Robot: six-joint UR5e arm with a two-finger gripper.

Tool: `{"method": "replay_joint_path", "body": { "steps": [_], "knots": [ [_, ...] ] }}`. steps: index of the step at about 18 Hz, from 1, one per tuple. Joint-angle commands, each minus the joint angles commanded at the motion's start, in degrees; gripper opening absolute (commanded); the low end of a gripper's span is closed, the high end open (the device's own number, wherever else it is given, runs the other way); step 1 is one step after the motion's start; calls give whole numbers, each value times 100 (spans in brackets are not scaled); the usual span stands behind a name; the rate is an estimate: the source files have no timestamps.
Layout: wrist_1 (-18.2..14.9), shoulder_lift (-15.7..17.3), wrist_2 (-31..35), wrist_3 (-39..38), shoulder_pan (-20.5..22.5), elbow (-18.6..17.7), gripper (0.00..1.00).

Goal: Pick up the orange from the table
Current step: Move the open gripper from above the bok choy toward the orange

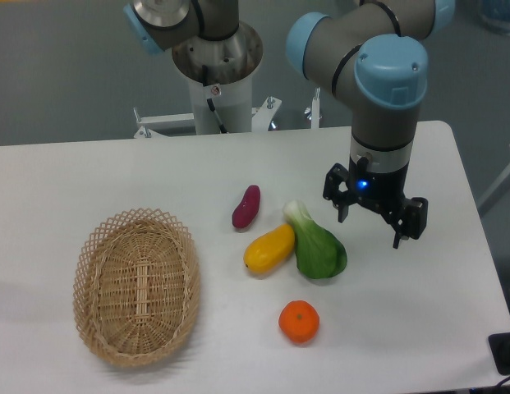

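Observation:
The orange (299, 321) is a small round bright-orange fruit lying on the white table (419, 312) near the front, right of centre. My gripper (369, 231) hangs open and empty above the table, up and to the right of the orange, just right of the green vegetable. Its two black fingers (400, 233) point down and stand apart. Nothing is between them.
A green vegetable (316, 245), an elongated yellow fruit (269, 249) and a purple-red vegetable (245, 207) lie close together behind the orange. A wicker basket (135, 284) stands at the front left. The arm's base (216, 74) is at the back edge.

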Motion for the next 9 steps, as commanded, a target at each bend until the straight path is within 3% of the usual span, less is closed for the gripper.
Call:
{"method": "replay_joint_path", "body": {
  "steps": [9],
  "knots": [
    [44,-114,-44,-386,-158,44,100]
  ]
}}
